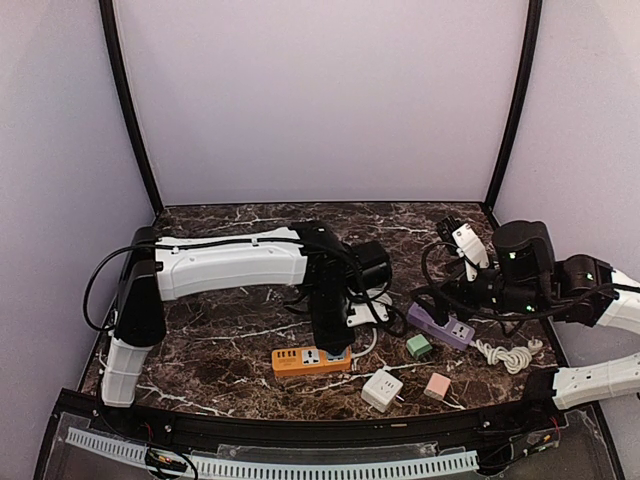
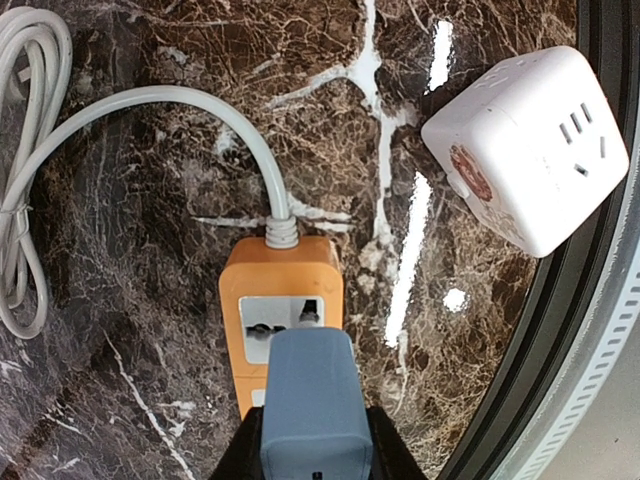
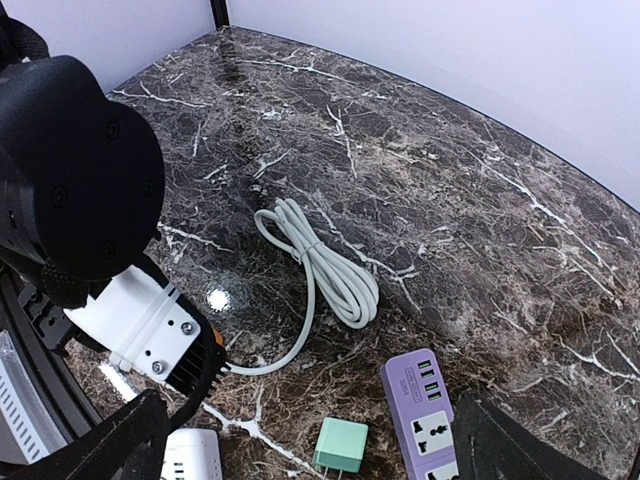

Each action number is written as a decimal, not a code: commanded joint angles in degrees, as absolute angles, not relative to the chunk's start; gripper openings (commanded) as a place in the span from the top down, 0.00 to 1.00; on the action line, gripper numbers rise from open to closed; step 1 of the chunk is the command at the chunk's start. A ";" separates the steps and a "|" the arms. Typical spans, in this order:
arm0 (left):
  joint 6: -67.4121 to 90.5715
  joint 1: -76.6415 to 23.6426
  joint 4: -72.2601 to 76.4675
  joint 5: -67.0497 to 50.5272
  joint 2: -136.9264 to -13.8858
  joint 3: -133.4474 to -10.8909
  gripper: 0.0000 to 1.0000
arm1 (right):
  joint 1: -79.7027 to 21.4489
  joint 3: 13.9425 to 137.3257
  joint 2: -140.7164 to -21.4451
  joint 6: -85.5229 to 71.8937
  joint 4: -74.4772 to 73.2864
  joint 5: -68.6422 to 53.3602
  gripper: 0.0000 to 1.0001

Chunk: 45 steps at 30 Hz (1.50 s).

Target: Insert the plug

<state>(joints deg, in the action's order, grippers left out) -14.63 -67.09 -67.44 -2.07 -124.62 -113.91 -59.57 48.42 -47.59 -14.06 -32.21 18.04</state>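
Note:
An orange power strip (image 2: 280, 270) lies on the marble table, its white universal socket (image 2: 285, 315) facing up; it also shows in the top view (image 1: 310, 359). My left gripper (image 2: 312, 452) is shut on a blue-grey plug (image 2: 308, 395), held right over the near half of that socket. The plug's prongs are hidden, so I cannot tell whether they touch. In the top view the left gripper (image 1: 330, 335) points down at the strip. My right gripper (image 3: 310, 470) is wide open and empty, above a purple power strip (image 3: 425, 400).
A white cube socket (image 2: 530, 145) sits right of the orange strip near the table's front rim. A green plug (image 3: 340, 445) and a pink plug (image 1: 437, 386) lie by the purple strip (image 1: 440, 325). The orange strip's white cord (image 3: 325, 265) is coiled behind it.

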 commanded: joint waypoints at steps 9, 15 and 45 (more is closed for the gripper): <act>-13.78 -67.41 -68.04 -0.73 -126.52 -112.99 0.99 | -59.26 48.09 -46.77 -15.06 -31.28 18.02 0.02; -13.82 -67.41 -67.73 -0.70 -126.72 -113.06 0.99 | -59.29 47.82 -46.54 -15.33 -31.23 18.02 0.02; -9.66 -66.82 -68.12 7.19 -130.46 -112.24 0.99 | -59.29 48.03 -46.62 -15.77 -31.68 17.95 0.02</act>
